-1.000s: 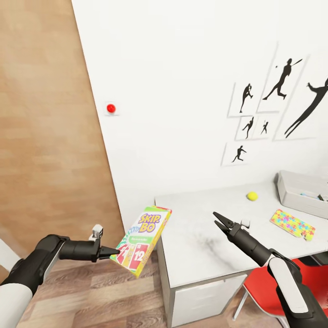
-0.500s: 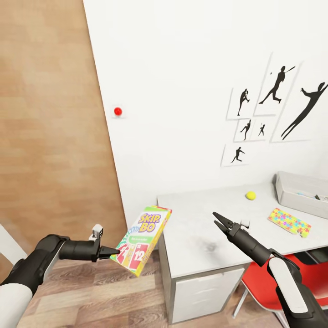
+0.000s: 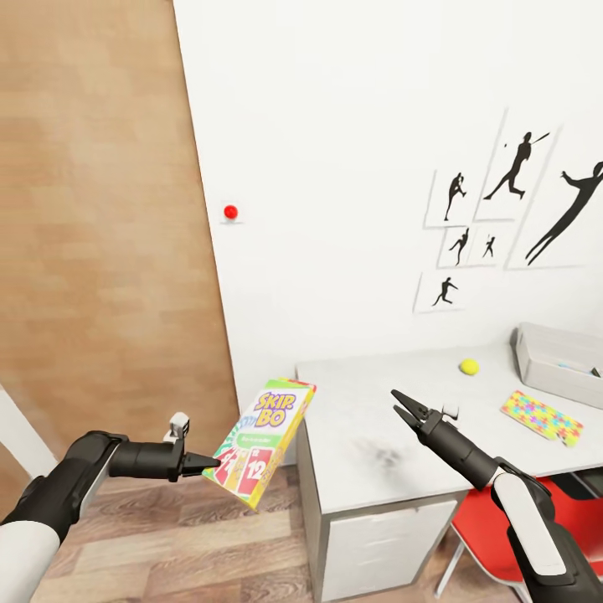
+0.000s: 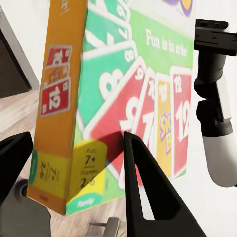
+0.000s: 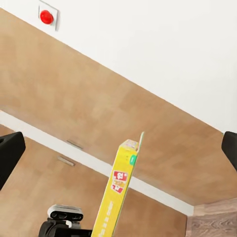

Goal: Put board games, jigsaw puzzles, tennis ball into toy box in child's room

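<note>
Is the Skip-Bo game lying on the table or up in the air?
Up in the air. The left gripper pinches the Skip-Bo game by its bottom edge, tilted, beside the table and above the wood floor.

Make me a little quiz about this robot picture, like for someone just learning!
1. True or false: the left gripper holds the Skip-Bo box above the table.
2. Which lies nearer the toy box? A: tennis ball. B: jigsaw puzzle.
3. Fill in: the right gripper's fingers are ____.

Key
1. False: it is beside the table, over the floor.
2. B.
3. Open, holding nothing.
</note>
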Robot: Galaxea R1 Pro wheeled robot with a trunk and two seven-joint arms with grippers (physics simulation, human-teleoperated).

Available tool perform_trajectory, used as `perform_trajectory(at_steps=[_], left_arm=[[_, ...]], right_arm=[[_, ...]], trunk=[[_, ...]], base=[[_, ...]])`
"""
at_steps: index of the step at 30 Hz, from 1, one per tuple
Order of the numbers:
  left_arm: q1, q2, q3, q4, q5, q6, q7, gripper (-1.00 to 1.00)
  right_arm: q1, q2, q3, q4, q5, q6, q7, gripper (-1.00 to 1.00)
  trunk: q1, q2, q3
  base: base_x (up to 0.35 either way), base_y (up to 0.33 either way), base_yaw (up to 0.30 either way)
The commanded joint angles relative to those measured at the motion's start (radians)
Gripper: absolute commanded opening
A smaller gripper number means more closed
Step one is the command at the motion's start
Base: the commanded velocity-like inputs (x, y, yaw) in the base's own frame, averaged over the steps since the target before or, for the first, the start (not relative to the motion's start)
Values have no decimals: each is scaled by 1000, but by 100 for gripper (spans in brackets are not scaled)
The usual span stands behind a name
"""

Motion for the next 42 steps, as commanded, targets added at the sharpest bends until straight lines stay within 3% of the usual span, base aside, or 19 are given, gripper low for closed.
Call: perform_trajectory(at_steps=[1, 11, 32, 38, 42], left_arm=[[-1, 1, -3, 0, 0, 8, -4, -100], [-1, 0, -3, 0, 0, 8, -4, -100], [-1, -3, -3, 0, 0, 5, -4, -100], [-1, -4, -3, 0, 0, 5, -4, -100], [-1, -4, -2, 0, 0, 5, -4, -100]], right_arm=[[-1, 0, -1, 0, -4, 7, 0, 100], [-1, 0, -1, 2, -4, 7, 0, 100], [-1, 2, 4, 14, -3, 5, -11, 100], [-1, 4, 33, 131, 70, -5, -32, 100], [-1, 3, 38, 179, 87, -57, -30, 100]], trunk=[[1, -2, -1], [1, -2, 8], [1, -2, 8], [1, -2, 8], [1, -2, 8]], base=[[-1, 19, 81], [0, 83, 36], [0, 1, -267], [0, 0, -153], [0, 0, -147]])
